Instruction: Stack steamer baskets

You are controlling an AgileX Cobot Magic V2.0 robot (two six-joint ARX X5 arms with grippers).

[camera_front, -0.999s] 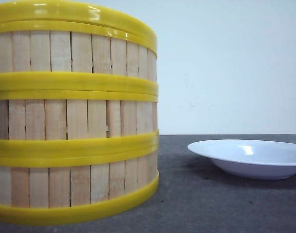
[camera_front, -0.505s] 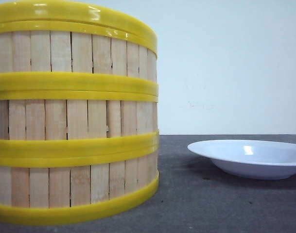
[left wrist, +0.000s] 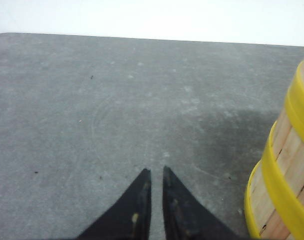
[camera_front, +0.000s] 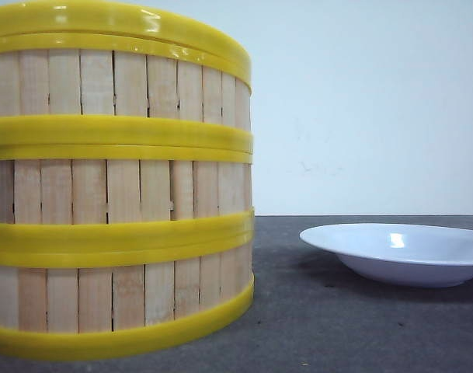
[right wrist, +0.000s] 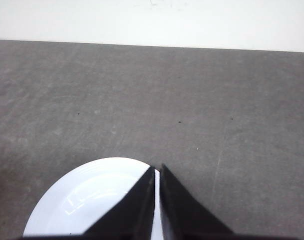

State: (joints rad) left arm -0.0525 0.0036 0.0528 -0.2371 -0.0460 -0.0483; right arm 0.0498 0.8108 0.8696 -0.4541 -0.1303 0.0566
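Front view shows three steamer baskets (camera_front: 119, 186) stacked straight, so both nearly closed, empty grippers, left gripper (left wrist: 154, 172) and right gripper (right wrist: 156, 169), should stay clear.

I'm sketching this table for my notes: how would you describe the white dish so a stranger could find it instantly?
Start at the tall stack of steamer baskets that fills the left of the front view on the grey table. Look to its right, across a bare gap. There sits the white dish, apart from the stack: low, shallow, glossy and plain white, where the stack is tall, slatted wood with yellow rims.
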